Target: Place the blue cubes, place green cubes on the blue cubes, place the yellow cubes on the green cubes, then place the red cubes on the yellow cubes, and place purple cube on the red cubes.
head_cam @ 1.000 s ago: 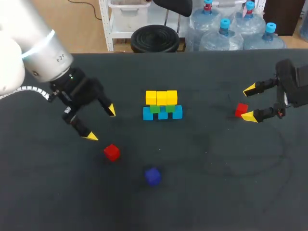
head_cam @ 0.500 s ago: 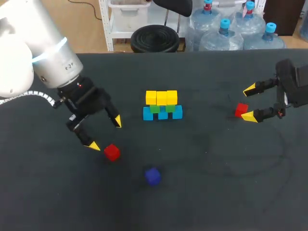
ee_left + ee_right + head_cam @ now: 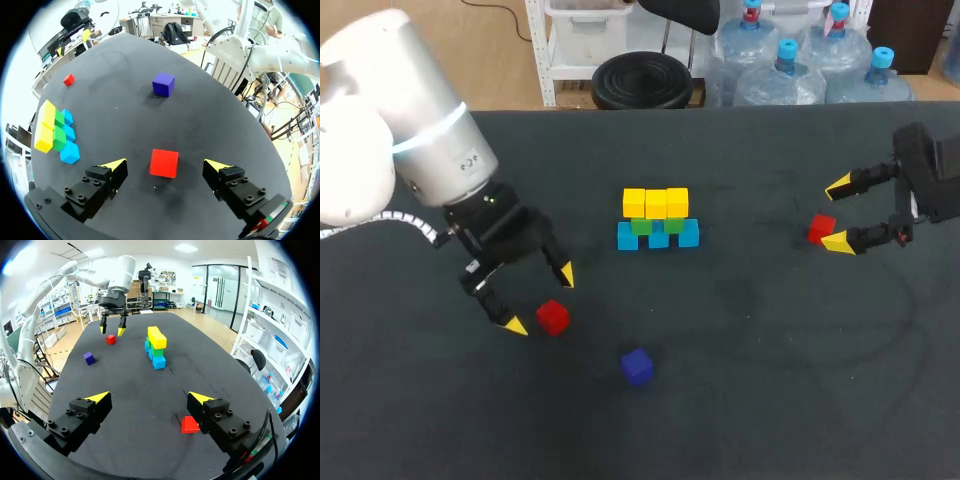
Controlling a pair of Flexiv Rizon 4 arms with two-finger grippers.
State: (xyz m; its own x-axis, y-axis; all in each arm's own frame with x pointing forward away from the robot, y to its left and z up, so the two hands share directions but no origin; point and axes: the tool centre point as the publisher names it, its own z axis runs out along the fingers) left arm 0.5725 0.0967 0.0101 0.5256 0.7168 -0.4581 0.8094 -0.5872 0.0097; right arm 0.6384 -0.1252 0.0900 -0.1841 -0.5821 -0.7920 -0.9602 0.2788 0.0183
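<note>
Left end effector (image 3: 539,300): spread wide apart, nothing held.
Near red cube (image 3: 553,317): flat on desk (image 3: 770,350), between its fingertips (image 3: 513,325), not touched.
Right end effector (image 3: 840,214): apart too, other red cube (image 3: 821,229) beside it.

Dark table (image 3: 770,380) w/ blue cube row (image 3: 628,237), L red cube (image 3: 553,317), R red cube (image 3: 821,229), purple cube (image 3: 638,366)

A dark, matte tabletop (image 3: 750,420) is stretching across the head view from side to side, its far edge running straight along the back. Faint curved scuffs (image 3: 898,335) are showing toward its near right corner. Soft, even light is falling from above and is leaving only small, blurred shadows on the surface. In the wrist views the same dark covering is lying flat.
</note>
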